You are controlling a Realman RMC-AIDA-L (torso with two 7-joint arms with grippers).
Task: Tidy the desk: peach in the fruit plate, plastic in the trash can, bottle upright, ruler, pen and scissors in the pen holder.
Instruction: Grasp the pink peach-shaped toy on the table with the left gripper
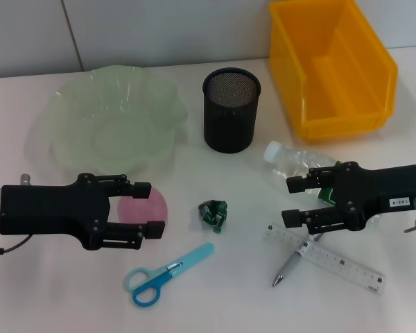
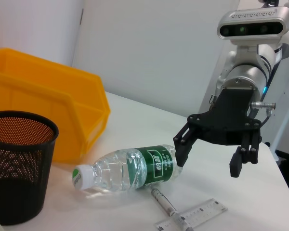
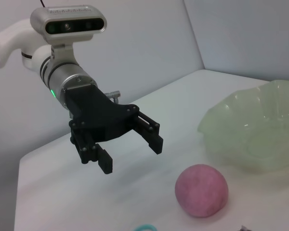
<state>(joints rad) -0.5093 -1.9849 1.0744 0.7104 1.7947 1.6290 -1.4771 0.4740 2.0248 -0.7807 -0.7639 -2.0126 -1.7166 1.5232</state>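
While nothing is put away yet, the left claw [image 1: 147, 210] hangs wide open with the pink peach [image 1: 143, 207] on the table below, beyond its tips, so this arm is nearest to it. Past the claw sits the green fruit plate [image 1: 69, 118], with nothing in it. The right claw [image 1: 295, 201] is open too, above the lying water bottle [image 2: 130, 169], whose cap points away from it. The black pen holder [image 1: 231, 111] and yellow bin [image 1: 333, 69] hold nothing.

1 peach [image 1: 143, 206], 1 bottle [image 1: 298, 164], 1 ruler [image 1: 333, 260], 1 pen [image 1: 291, 266], 1 scissors [image 1: 168, 273], 1 plastic wad [image 1: 213, 214], 1 plate [image 1: 111, 121], 1 pen holder [image 1: 231, 109], 1 bin [image 1: 331, 66], 2 claws [image 1: 149, 210] [image 1: 291, 201]
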